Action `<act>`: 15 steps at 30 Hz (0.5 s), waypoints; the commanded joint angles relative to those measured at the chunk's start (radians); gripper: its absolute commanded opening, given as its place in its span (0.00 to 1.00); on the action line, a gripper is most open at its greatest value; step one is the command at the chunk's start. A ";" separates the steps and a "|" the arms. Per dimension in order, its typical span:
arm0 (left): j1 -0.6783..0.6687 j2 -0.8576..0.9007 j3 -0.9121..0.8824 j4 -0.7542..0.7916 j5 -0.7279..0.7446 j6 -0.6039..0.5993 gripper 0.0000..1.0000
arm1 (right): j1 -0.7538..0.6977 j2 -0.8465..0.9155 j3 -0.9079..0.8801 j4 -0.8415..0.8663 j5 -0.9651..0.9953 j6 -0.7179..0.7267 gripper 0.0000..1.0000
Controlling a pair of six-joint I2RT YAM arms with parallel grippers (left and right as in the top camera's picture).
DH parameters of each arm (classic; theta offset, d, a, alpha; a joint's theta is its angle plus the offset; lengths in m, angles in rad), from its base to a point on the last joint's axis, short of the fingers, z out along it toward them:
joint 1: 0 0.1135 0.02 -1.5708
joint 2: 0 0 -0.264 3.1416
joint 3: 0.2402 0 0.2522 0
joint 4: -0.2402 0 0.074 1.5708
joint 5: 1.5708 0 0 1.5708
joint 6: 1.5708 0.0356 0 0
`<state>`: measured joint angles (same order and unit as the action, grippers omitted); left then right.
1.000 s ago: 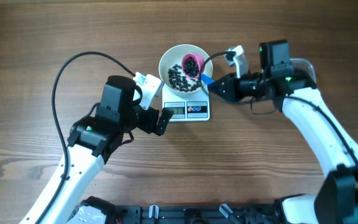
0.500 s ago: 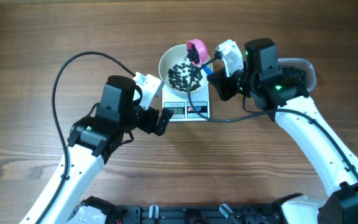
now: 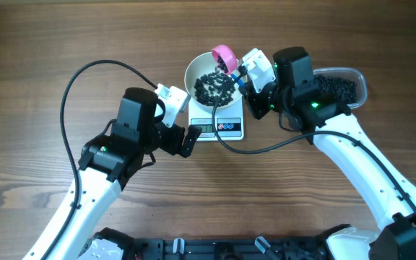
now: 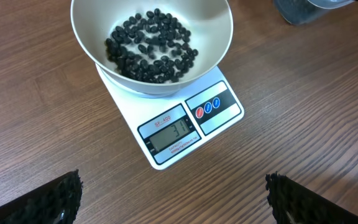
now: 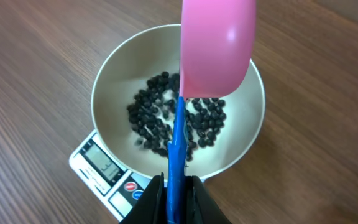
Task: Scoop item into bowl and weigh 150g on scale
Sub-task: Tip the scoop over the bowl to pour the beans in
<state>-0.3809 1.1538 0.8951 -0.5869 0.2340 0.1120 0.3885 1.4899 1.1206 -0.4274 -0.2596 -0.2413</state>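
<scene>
White round deep bowl [image 3: 191, 72]: stands on the scale, covering the 12 o'clock part of its plate in the overhead view.
Glossy black pea-sized beans [image 4: 151, 43]: a loose, shallow scatter across the floor of the bowl, with white showing between them.
Small white square kitchen scale [image 4: 191, 124]: flat on the table; its grey display [image 4: 171, 134] and three round buttons lie along the edge at 6 o'clock of the bowl, with dark digits showing.
Pink plastic scoop with a blue handle [image 5: 216, 50]: tilted in the air above the bowl's rim at about 1 o'clock, its handle running back to the right gripper.
Black two-finger right gripper [image 5: 174, 202]: at 3 o'clock of the bowl, fingers pinched tight on the scoop's blue handle.
Black-and-white left gripper [image 4: 173, 202]: at 8 o'clock of the scale, above bare table, fingers spread as wide as they go, nothing between them.
Clear rounded-rectangular plastic tub [image 3: 364, 83]: at 3 o'clock of the bowl, beyond the right arm, holding a dark heap of the same beans.
Brown wood-grain table [image 3: 35, 43]: carries the scale and the tub.
</scene>
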 commanded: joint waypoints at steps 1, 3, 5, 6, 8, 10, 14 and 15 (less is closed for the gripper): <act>-0.003 0.008 -0.005 0.000 0.009 0.014 1.00 | 0.007 -0.014 0.024 0.006 0.027 -0.060 0.04; -0.003 0.008 -0.005 0.000 0.009 0.014 1.00 | 0.008 -0.014 0.022 0.003 0.027 -0.090 0.04; -0.003 0.008 -0.005 0.000 0.009 0.014 1.00 | 0.008 -0.014 0.018 0.001 0.027 -0.124 0.04; -0.003 0.008 -0.005 0.000 0.009 0.014 1.00 | 0.008 -0.014 0.018 0.000 0.029 -0.130 0.04; -0.003 0.008 -0.005 -0.001 0.008 0.014 1.00 | 0.008 -0.014 0.017 0.001 0.050 -0.131 0.04; -0.003 0.008 -0.005 -0.001 0.009 0.014 1.00 | 0.008 -0.014 0.017 0.000 0.064 -0.137 0.04; -0.003 0.008 -0.005 -0.001 0.009 0.014 1.00 | 0.008 -0.014 0.017 -0.001 0.068 -0.151 0.04; -0.003 0.008 -0.005 0.000 0.008 0.014 1.00 | 0.008 -0.014 0.017 -0.004 0.068 -0.151 0.04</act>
<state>-0.3809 1.1538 0.8951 -0.5869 0.2340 0.1120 0.3904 1.4899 1.1210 -0.4290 -0.2153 -0.3641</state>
